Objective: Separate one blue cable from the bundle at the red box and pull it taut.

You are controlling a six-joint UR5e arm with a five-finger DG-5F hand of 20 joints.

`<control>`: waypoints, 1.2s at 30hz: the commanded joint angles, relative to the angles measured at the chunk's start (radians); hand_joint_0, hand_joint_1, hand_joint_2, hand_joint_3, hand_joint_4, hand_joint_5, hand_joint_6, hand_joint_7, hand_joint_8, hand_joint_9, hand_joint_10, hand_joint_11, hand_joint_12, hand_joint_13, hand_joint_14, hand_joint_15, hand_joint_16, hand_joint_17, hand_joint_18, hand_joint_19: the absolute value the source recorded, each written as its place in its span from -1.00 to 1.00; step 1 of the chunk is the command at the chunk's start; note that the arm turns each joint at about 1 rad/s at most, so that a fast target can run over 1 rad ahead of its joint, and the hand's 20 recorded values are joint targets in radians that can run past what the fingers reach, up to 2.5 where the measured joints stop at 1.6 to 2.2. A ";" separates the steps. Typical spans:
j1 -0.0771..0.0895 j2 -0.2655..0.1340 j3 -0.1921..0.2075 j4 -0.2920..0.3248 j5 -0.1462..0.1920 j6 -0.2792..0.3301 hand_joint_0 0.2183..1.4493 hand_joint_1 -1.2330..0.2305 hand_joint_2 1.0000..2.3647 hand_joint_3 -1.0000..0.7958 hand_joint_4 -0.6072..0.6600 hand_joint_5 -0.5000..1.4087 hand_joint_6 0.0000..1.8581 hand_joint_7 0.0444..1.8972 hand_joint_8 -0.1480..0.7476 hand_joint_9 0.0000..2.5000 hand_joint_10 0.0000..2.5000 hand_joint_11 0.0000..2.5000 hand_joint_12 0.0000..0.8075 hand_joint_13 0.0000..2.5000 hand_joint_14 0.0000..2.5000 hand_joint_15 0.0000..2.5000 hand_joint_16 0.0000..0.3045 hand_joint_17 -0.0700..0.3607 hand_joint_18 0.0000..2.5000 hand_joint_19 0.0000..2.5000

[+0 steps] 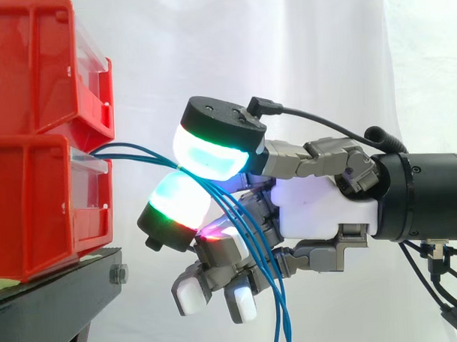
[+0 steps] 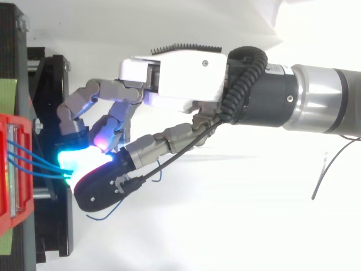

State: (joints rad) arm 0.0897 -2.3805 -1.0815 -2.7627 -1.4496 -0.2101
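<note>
Several thin blue cables (image 1: 149,153) leave the slot of the lower red bin (image 1: 35,215) and run right to my hand (image 1: 320,205). Two glowing cyan-white fingertips (image 1: 209,153) meet on the cables just right of the bin, pinching them. Past the pinch the strands hang down across the curled lower fingers and leave the view at the bottom. From above, the cables (image 2: 34,160) cross from the red bin (image 2: 7,127) into the glowing pads, with the hand (image 2: 180,79) reaching in from the right.
A second red bin (image 1: 29,65) sits stacked on the lower one. Both rest on a black stand (image 1: 53,297) at the left. A white curtain hangs behind. Loose blue cable ends (image 2: 110,212) curl out below the hand.
</note>
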 commanded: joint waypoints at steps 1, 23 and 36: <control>0.001 0.000 0.000 0.000 0.000 0.000 -0.36 0.13 -0.98 -0.16 0.19 -0.65 -0.06 0.17 0.16 -0.11 -0.98 -0.09 0.05 -0.33 -0.98 -0.51 -0.64 -0.10 -0.31 -0.33; -0.001 0.000 0.000 0.000 0.000 0.000 -0.59 -0.07 -1.00 -0.44 0.27 -0.65 -0.06 0.09 0.24 -0.11 -0.99 -0.10 0.13 -0.29 -0.99 -0.52 -0.59 -0.02 -0.22 -0.38; -0.001 0.001 0.000 0.000 0.000 0.000 -0.14 -0.49 -0.97 -0.17 -0.09 -0.66 -0.01 0.44 0.13 -0.12 -0.98 -0.07 -0.01 -0.28 -0.98 -0.52 -0.67 -0.15 -0.25 -0.40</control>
State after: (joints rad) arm 0.0896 -2.3797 -1.0815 -2.7627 -1.4496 -0.2101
